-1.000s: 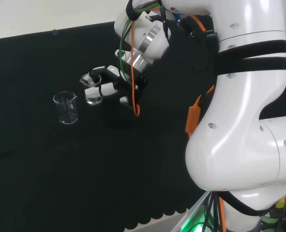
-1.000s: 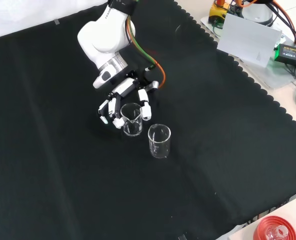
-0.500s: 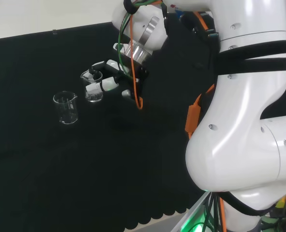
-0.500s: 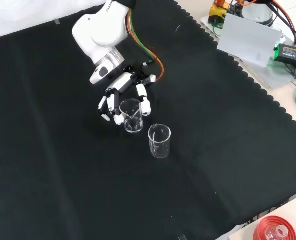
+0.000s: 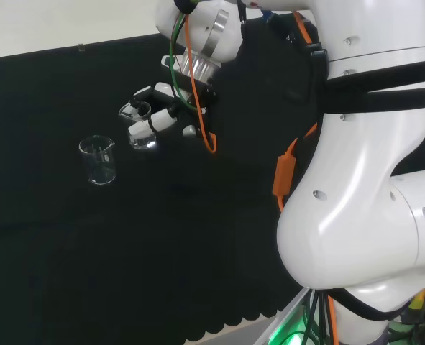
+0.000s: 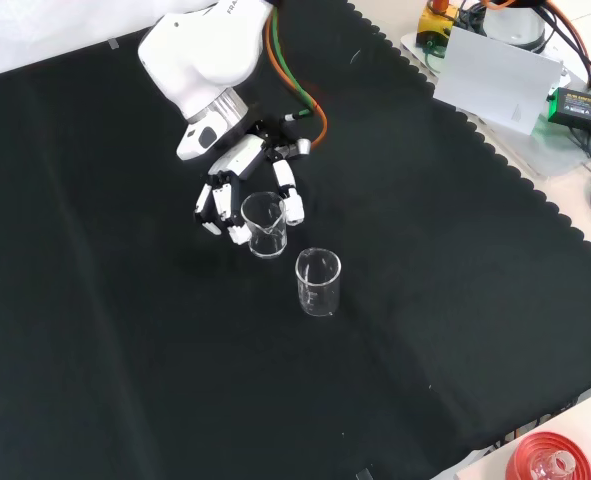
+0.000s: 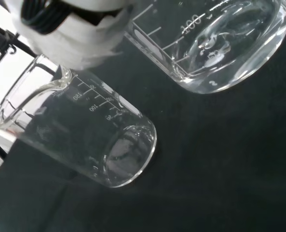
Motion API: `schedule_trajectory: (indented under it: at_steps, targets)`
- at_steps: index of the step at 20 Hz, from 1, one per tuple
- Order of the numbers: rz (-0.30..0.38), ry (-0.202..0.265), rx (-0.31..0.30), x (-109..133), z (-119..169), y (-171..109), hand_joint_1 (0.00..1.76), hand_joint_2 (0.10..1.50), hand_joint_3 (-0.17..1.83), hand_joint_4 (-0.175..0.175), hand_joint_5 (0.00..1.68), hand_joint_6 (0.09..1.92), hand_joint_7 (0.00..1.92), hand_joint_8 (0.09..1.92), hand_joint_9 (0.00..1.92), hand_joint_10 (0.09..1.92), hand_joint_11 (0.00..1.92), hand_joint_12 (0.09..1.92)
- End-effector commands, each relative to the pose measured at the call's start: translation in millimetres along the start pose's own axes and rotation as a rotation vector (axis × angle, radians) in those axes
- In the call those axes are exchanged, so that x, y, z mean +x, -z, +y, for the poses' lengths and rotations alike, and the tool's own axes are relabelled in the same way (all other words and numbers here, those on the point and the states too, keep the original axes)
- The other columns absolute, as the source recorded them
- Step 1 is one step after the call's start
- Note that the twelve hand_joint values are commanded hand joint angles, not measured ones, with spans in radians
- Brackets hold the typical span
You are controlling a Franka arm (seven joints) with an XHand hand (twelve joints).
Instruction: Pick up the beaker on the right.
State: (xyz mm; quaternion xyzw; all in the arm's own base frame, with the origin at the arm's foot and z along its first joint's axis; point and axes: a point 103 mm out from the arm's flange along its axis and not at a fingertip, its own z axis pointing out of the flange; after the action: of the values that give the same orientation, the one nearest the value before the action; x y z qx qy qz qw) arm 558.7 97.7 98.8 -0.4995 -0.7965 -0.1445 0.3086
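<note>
1. Above the black cloth [image 6: 125,330], held clear of it: a clear glass beaker [image 6: 264,224] with spout, gripped by the hand [image 6: 237,190], fingers curled round its wall.
2. Just beside, upright on the cloth: a second clear beaker [image 6: 318,283].
3. Seen close from the wrist: printed scale marks, rounded bases.
</note>
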Motion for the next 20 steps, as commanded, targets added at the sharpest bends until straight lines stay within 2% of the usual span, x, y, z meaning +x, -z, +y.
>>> schedule_trajectory:
  at_steps: [1,10,20]
  targets:
    - [-0.047,-0.009,0.010,-1,-6,6,1.09,0.82,0.41,0.175,1.18,0.75,1.42,0.19,1.07,0.41,0.30,1.31]
    - [-0.062,-0.010,0.026,3,-16,11,1.09,0.81,0.42,0.175,1.19,0.74,1.43,0.18,1.07,0.41,0.31,1.31]
    - [-0.081,-0.004,0.031,18,-30,24,1.09,0.81,0.43,0.175,1.19,0.74,1.43,0.18,1.07,0.41,0.32,1.31]
